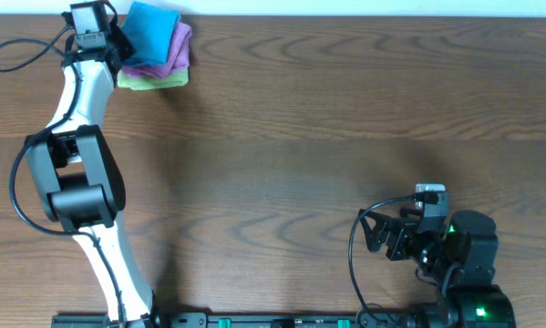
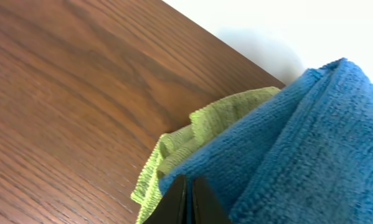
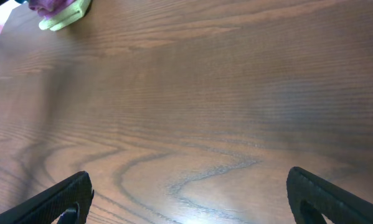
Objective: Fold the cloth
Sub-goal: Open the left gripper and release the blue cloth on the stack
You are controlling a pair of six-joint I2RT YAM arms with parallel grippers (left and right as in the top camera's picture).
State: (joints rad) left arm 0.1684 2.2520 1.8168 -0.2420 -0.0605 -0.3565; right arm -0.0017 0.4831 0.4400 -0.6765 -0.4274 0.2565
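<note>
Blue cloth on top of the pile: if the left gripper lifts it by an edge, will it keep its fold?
Probably not: the blue cloth looks like soft, thick terry with rounded folds, so it should droop and unfold. Likely light, being fluffy. Its nap may drag the green cloth below along.

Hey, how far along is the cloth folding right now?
Done: the blue cloth lies folded on top of a purple cloth and a green cloth at the far corner of the table. In hand: the left gripper sits shut at the blue cloth's edge; whether it pinches fabric is unclear. The right gripper is open over bare wood. Remaining: probably only releasing and withdrawing.
</note>
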